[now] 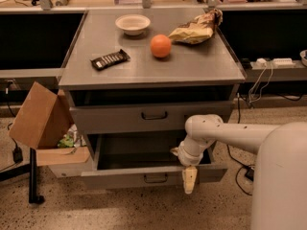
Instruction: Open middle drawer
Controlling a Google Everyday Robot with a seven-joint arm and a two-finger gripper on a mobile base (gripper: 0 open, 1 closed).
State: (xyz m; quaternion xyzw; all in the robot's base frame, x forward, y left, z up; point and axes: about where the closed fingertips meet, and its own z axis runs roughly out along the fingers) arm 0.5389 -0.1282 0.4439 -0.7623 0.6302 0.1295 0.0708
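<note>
Gripper point(188, 180) is hanging tip-down at the lower centre-right of the frame, overlapping the front of the middle drawer point(124, 178) just right of its dark loop handle point(156, 178); whether it is apart or together I cannot tell. The middle drawer is standing well out at the bottom of the grey cabinet point(192, 63), showing its dark inside. On the cabinet top, an orange point(160, 46) is sitting between a white bowl point(133, 24), a crumpled chip bag point(196, 28) and a dark snack bar point(110, 59).

Speckled floor point(120, 210), grey cabinet point(192, 66) btwn dark desk bays, cardboard box point(36, 114) at left; gripper point(188, 182) low by cabinet front.
</note>
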